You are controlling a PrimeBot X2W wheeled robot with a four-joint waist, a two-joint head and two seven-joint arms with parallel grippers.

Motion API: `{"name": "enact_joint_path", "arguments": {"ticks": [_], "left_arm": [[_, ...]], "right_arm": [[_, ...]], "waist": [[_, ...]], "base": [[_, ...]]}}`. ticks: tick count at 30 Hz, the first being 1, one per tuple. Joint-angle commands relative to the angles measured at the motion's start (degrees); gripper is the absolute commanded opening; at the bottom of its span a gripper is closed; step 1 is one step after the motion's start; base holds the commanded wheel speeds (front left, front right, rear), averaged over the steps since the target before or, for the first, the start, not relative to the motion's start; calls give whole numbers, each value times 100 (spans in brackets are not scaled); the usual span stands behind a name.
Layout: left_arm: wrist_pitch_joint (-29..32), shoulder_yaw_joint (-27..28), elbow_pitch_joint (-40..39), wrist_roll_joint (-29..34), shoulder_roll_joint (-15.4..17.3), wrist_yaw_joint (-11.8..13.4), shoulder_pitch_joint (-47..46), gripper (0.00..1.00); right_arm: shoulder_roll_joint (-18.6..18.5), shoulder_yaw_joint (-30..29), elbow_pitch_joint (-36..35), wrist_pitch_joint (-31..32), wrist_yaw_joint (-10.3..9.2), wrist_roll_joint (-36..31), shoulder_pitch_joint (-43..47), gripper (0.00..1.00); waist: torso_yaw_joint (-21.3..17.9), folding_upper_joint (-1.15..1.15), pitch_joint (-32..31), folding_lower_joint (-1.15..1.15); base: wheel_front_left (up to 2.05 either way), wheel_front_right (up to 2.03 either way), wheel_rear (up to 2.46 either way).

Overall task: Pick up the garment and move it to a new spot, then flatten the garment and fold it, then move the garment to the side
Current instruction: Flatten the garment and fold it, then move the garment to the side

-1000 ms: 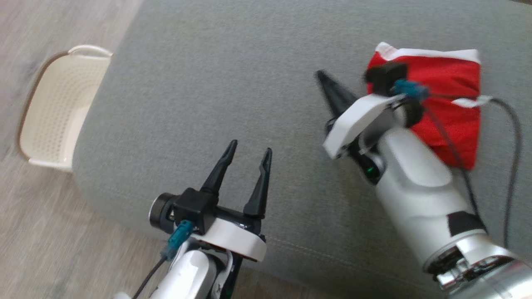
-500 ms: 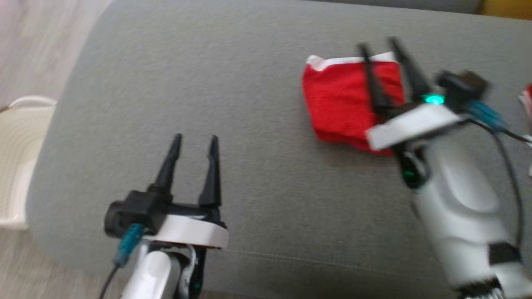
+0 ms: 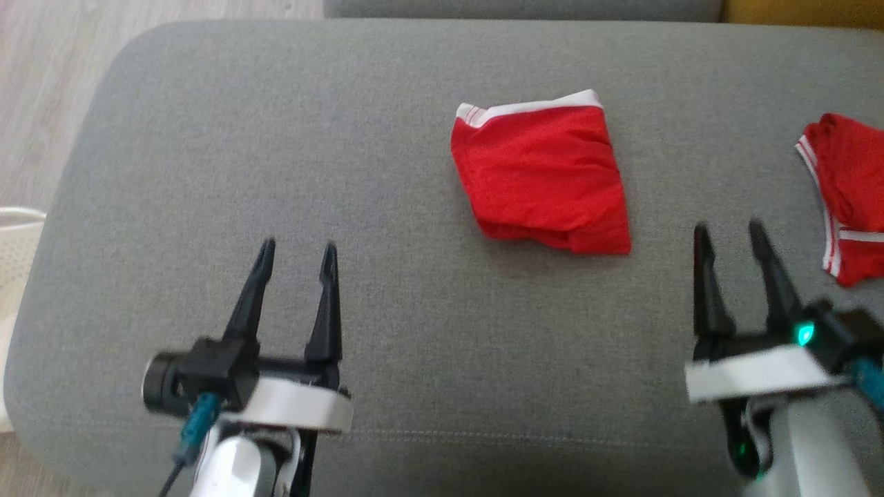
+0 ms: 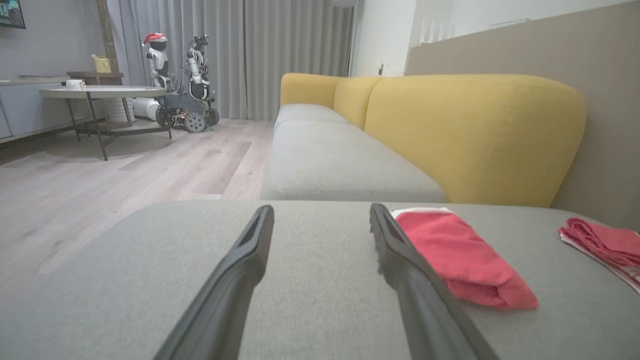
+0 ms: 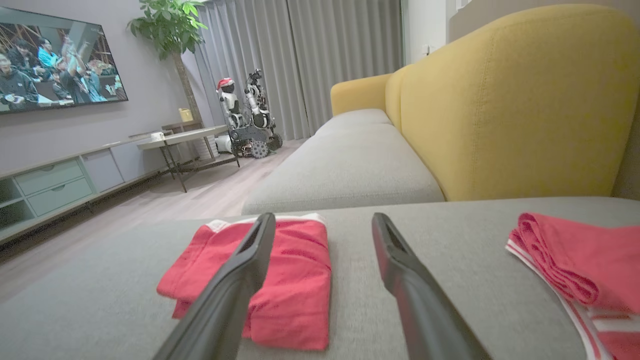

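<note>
Left claw (image 3: 299, 244) hangs spread and empty over the near left of the sofa seat (image 3: 207, 138). The folded red garment (image 3: 542, 172) lies mid-seat with nothing touching it. The right claw (image 3: 728, 226) was on it a second ago and has now backed off to the near right, fingers spread. I'd say this one's done. Another red garment (image 3: 846, 186) waits at the right edge.

We note garment (image 3: 542, 183): bright red, white band along one edge. Second garment (image 3: 846, 186): same red, thin white stripes at hem. Sofa seat (image 3: 311, 152): plain mid-grey weave. Sofa back (image 4: 475, 135): mustard yellow. Floor (image 4: 125, 175): pale wood grain. Basket (image 3: 10, 248): cream, dotted with small holes. Left pincer (image 3: 298, 245), right pincer (image 3: 727, 228): black, white collar (image 3: 297, 407) behind, teal plug (image 3: 197, 421). We see green light (image 3: 803, 336) on right one. Curtains (image 5: 325, 60): grey, vertical pleats.
</note>
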Motion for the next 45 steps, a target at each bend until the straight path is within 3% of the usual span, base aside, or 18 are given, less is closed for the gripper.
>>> {"name": "enact_joint_path", "arguments": {"ticks": [1, 9, 37, 40, 45], "left_arm": [[-30, 227, -145, 61, 26, -37, -26, 100], [-30, 236, 76, 41, 26, -96, 279, 100], [-30, 146, 318, 114, 26, 81, 270, 100], [-30, 113, 339, 114, 26, 83, 256, 100], [-30, 9, 321, 129, 26, 82, 116, 100]], "right_arm": [[60, 125, -250, -46, -6, -81, 27, 100], [174, 140, -410, -46, -6, -152, 546, 100], [238, 132, -273, -47, -6, -261, 478, 100], [226, 185, -76, -47, -6, -269, 317, 100], [82, 262, 851, -47, -6, -126, -471, 100]], "waist": [[-39, 0, -62, 0], [-168, 0, -287, 0], [-13, 0, -226, 0], [-4, 0, -164, 0], [37, 0, 88, 0]], "base": [[0, 0, 0], [0, 0, 0], [0, 0, 0], [0, 0, 0], [0, 0, 0]]}}
